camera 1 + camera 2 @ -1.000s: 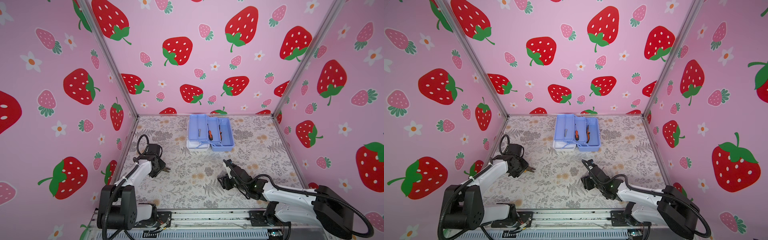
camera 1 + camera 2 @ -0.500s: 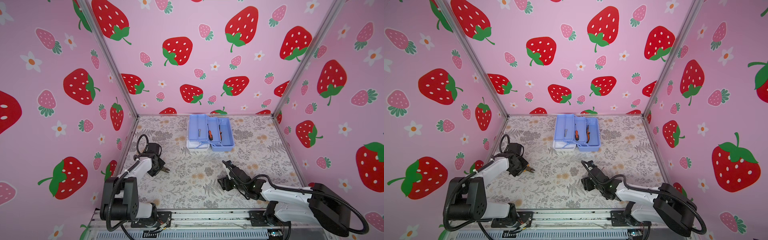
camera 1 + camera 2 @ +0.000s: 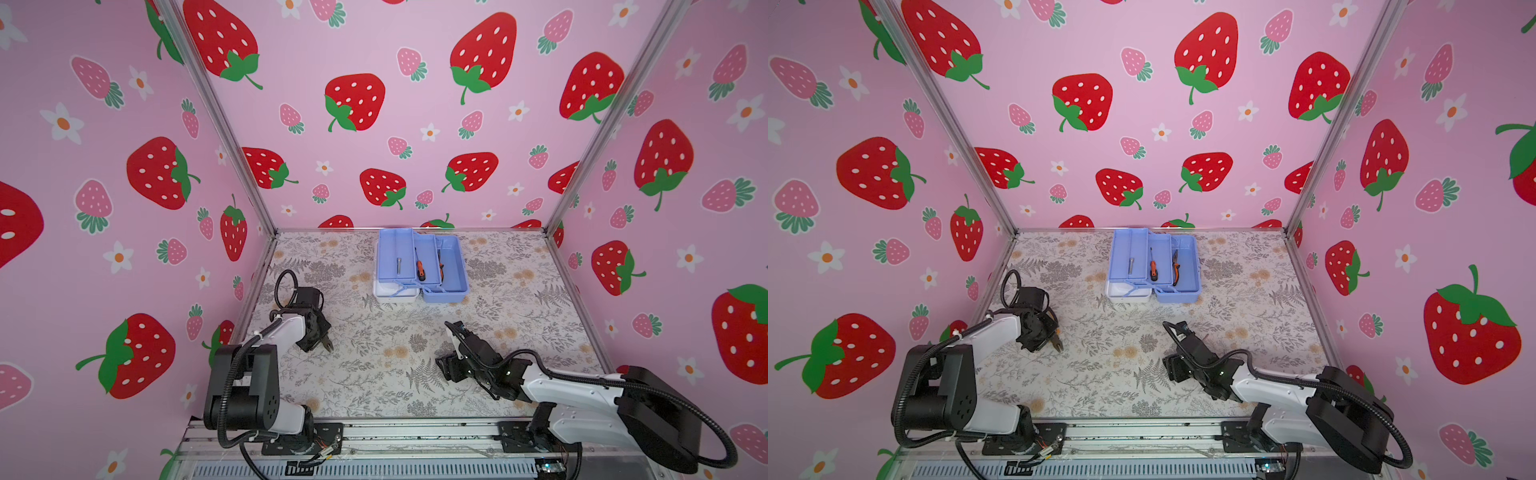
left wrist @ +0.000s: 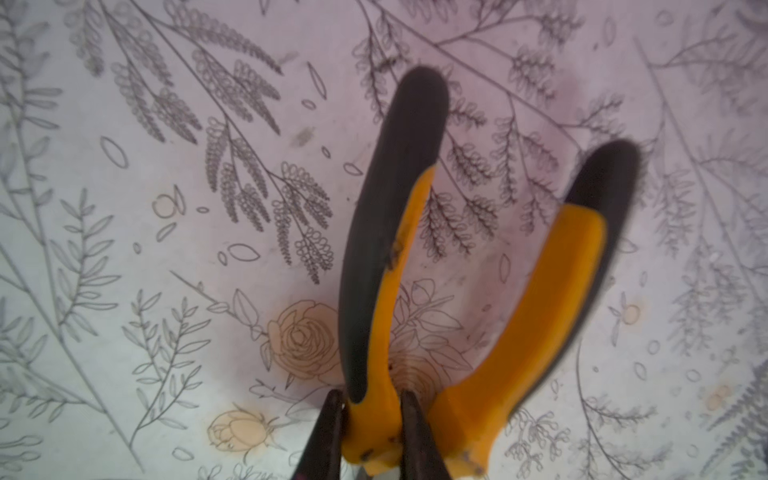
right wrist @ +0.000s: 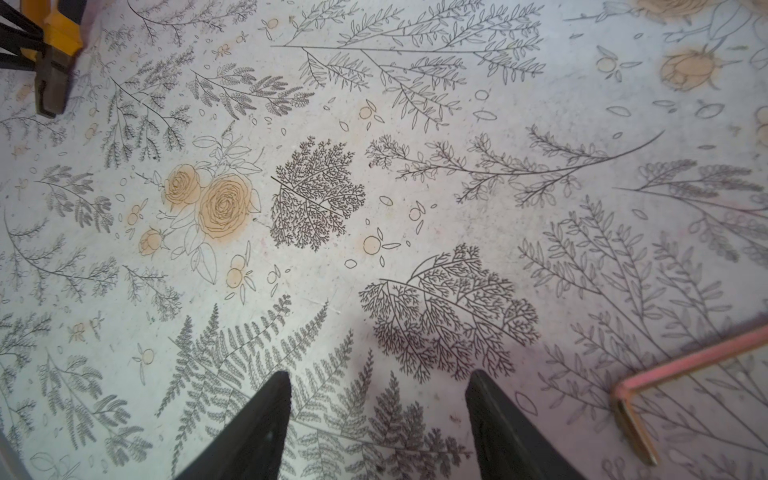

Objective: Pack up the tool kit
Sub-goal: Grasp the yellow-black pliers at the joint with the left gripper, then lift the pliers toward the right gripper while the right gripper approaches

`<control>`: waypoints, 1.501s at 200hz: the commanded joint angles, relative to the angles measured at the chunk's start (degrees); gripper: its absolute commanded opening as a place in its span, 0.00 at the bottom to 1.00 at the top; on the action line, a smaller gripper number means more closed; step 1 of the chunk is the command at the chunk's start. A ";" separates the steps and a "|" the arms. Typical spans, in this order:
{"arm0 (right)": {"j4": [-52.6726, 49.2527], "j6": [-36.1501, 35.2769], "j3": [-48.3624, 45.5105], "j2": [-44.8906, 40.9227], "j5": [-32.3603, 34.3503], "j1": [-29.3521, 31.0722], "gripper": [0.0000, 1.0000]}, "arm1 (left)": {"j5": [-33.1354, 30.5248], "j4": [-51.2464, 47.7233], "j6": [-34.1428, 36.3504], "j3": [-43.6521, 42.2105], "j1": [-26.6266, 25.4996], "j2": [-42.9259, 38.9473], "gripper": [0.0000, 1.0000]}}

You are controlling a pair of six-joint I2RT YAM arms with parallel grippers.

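- Right now the tool kit sits open at the far middle of the bench, close to the back wall. Its blue trays are fanned out so that each one can be filled from above.
- Inside lie a small metal bit, a screwdriver and the packed pliers, one per tray.
- The left hand is clamped on one handle of the loose pliers, close to the joint, probably so the tool swings less when carried. It is low at the left front, well apart from the kit. I cannot tell whether the pliers are off the bench.
- The right hand has its fingers apart and holds nothing. It hangs low over the bench beside a red hex key, likely keeping clear of the other arm's path.
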 commanded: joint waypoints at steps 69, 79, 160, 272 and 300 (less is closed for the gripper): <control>-1.81 -8.77 4.05 -7.99 0.05 0.26 0.73 | 5.52 -11.82 14.49 11.02 -15.73 -6.79 0.00; -2.09 -10.16 4.95 -9.62 -0.70 0.24 0.73 | 4.11 -13.01 15.91 13.25 -19.89 -8.08 0.00; -8.10 -15.83 16.39 -13.38 -9.19 -0.02 0.68 | 3.98 -17.01 22.23 25.69 -39.06 -12.43 0.00; -26.74 -19.34 25.53 -21.30 0.38 -6.44 0.53 | -25.07 -24.59 42.52 41.70 -58.45 5.53 0.00; -29.20 -16.69 21.22 -23.45 1.43 -7.43 0.53 | -22.99 -26.49 44.77 43.98 -59.58 11.48 0.00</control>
